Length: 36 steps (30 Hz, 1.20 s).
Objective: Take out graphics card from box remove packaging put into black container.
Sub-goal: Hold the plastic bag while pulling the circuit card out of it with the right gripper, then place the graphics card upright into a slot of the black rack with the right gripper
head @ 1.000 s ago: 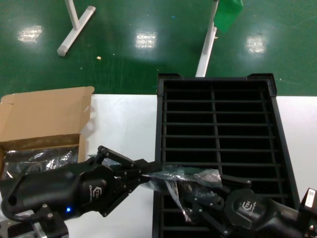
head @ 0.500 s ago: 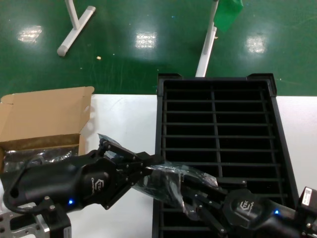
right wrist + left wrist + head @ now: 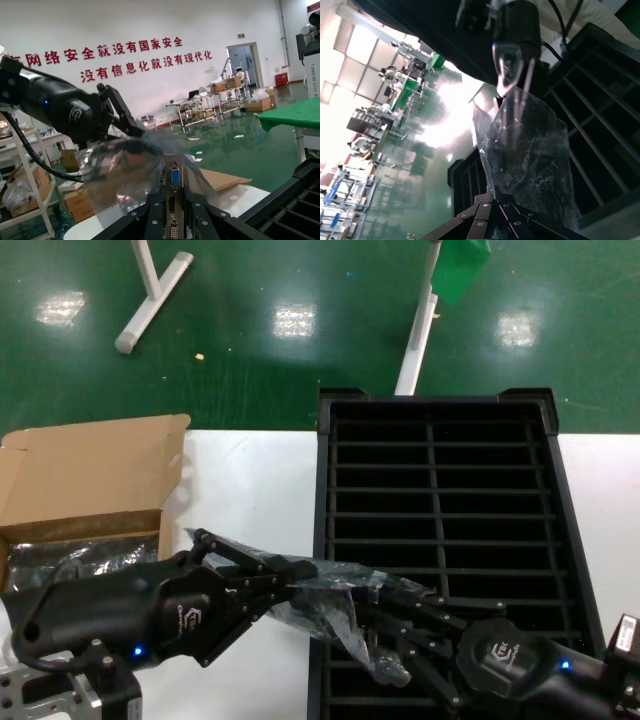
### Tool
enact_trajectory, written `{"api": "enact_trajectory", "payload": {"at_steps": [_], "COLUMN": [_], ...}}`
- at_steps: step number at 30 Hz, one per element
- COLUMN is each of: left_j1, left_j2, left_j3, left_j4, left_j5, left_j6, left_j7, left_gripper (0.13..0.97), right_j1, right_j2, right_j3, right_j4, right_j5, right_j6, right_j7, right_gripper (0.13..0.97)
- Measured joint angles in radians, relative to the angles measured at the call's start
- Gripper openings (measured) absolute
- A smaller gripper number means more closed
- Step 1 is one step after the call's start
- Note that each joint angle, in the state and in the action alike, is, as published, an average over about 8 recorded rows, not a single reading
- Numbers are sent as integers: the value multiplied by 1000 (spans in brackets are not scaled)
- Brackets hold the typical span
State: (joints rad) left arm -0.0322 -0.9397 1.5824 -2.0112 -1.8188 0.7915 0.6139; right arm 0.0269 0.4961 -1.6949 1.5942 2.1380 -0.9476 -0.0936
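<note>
My left gripper [image 3: 297, 571] is shut on one end of the packaging [image 3: 325, 608], a crinkly translucent bag held over the near left edge of the black container [image 3: 440, 490]. From the other side my right gripper [image 3: 378, 612] is shut on the graphics card [image 3: 175, 176], clamping its silver bracket with the blue connector. In the right wrist view the bag [image 3: 120, 170] still drapes over the card's far part, with the left gripper [image 3: 119, 114] behind it. The left wrist view shows the bag [image 3: 530, 150] rising from my left gripper [image 3: 493, 196]. The box [image 3: 90, 480] stands open at the left.
More shiny bags [image 3: 75, 558] lie inside the open cardboard box. The white table [image 3: 250, 490] shows between the box and the crate. Beyond the table is green floor with white stand legs [image 3: 150, 290].
My left gripper has stayed about where it was with the bag end. The bag now hangs lower and bunched between the two grippers, while the right gripper's fingers show more.
</note>
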Motion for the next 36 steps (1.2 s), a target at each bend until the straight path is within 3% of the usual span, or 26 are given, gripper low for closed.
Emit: {"api": "enact_trajectory", "payload": {"at_steps": [10, 16, 22, 28, 32, 36], "left_j1": [-46, -67, -60, -38, -28, -50], "left_j2": [9, 4, -7, -3, 15, 49], "left_j3": [34, 25, -19, -89, -133, -150], "left_j4": [59, 107, 182, 275, 354, 456], "left_j5": [12, 7, -20, -66, -105, -144], "left_j6": [12, 16, 29, 51, 81, 129], "left_j7": [27, 43, 75, 123, 170, 231], "left_gripper": [142, 142, 142, 142, 142, 142], "right_j1": [-18, -26, -34, -54, -92, -151], "right_j2": [23, 47, 83, 141, 201, 276], "right_j3": [23, 49, 92, 161, 223, 289], "right_j4": [39, 52, 61, 90, 144, 235], "right_j5": [10, 18, 25, 26, 11, -31], "right_j6": [5, 5, 6, 16, 39, 78], "right_j7": [18, 23, 25, 26, 43, 80], "right_gripper": [200, 200, 200, 200, 200, 200]}}
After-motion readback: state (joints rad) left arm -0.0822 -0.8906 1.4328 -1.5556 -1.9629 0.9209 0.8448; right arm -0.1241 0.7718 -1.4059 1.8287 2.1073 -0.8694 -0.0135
